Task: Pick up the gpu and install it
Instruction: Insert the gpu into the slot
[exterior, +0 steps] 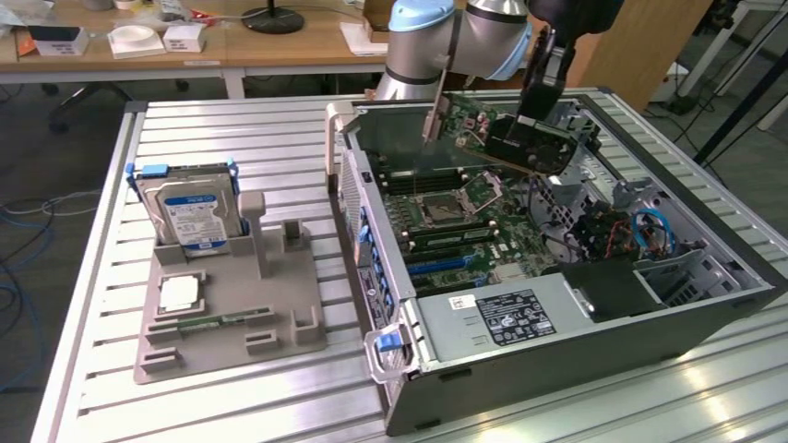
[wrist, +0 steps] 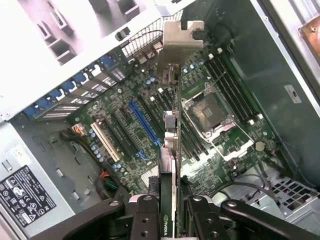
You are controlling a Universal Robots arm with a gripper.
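so the claw [wrist: 172, 212] is clamped partway closed on the thin dark silver-bracketed gpu card [wrist: 172, 130], held edge-on over the green motherboard [wrist: 125, 130], far end of the open dark metal case [exterior: 530, 383]. likely light, stiff, fragile: grip board edges only.

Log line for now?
gripper: shut on thin dark gpu card with silver bracket | over green motherboard in open dark computer case | not seated

Bright, even light, with glare on the table [exterior: 721, 392] and motherboard [wrist: 196, 169].
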